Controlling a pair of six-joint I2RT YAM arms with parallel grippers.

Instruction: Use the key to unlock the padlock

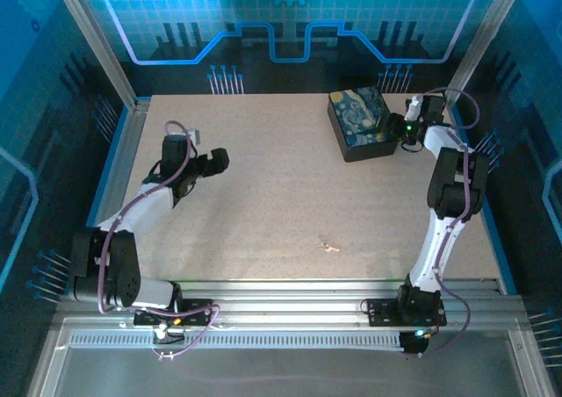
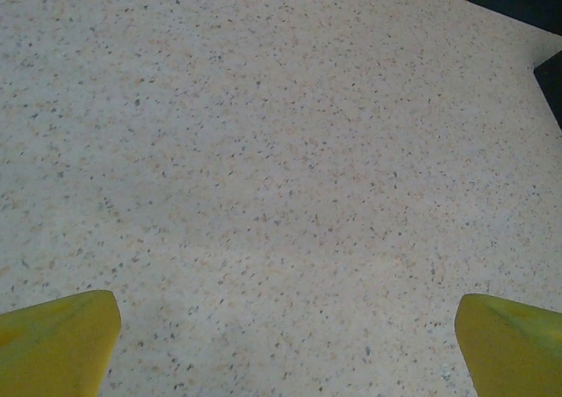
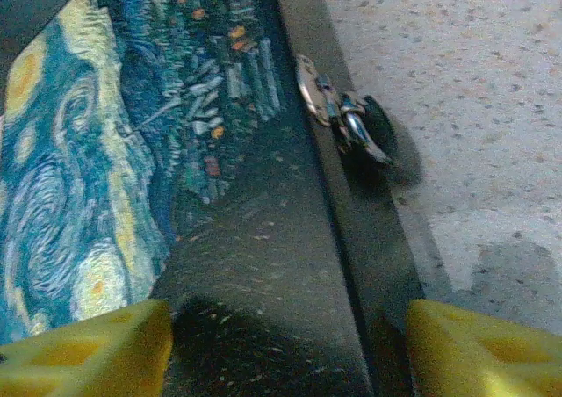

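Your right end effector point(image 3: 290, 327) stood spread over the box point(image 3: 105, 151), padlock point(image 3: 347, 125) at upper centre; your left end effector point(image 2: 287, 313) gaped wide.

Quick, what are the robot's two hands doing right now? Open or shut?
Left gripper: open, holding nothing.
Right gripper: open, astride the painted box edge, holding nothing.
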